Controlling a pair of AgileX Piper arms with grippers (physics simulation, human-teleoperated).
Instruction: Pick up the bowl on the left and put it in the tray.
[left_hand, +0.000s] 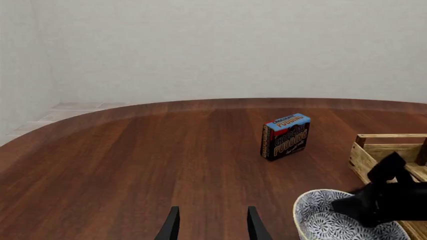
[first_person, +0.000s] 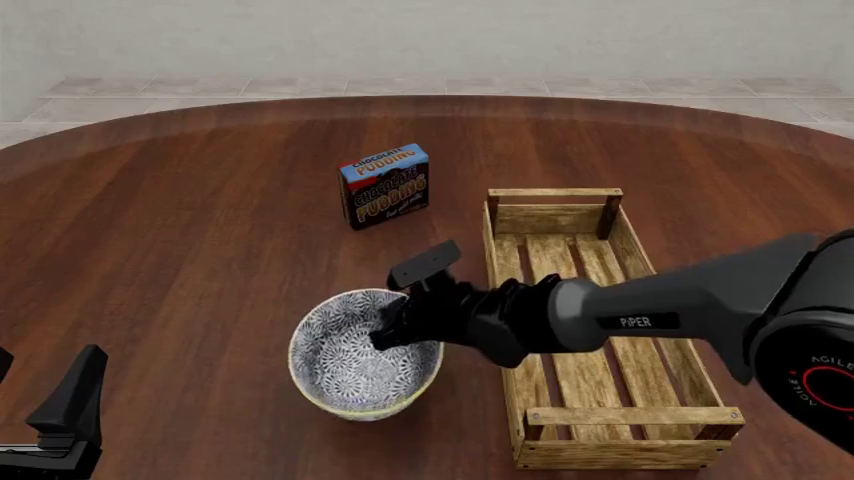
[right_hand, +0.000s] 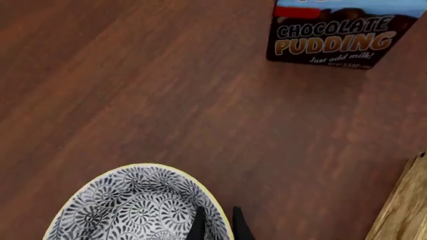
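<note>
Round blue-and-white flowery bowl (first_person: 358, 358) sits on brown wooden table (first_person: 187, 260), just left of long light wooden slat tray (first_person: 627, 418). Right black gripper (right_hand: 216, 226) pinched on bowl's rim nearest tray, one finger inside, one outside. Left black gripper (left_hand: 211, 226) spread wide, holding nothing, well apart from bowl. Blue-and-black pudding box (first_person: 386, 187) stands farther back.

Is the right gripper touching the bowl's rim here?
Touching. In the right wrist view the right gripper has one finger inside and one outside the bowl, closed tight on its rim.
</note>
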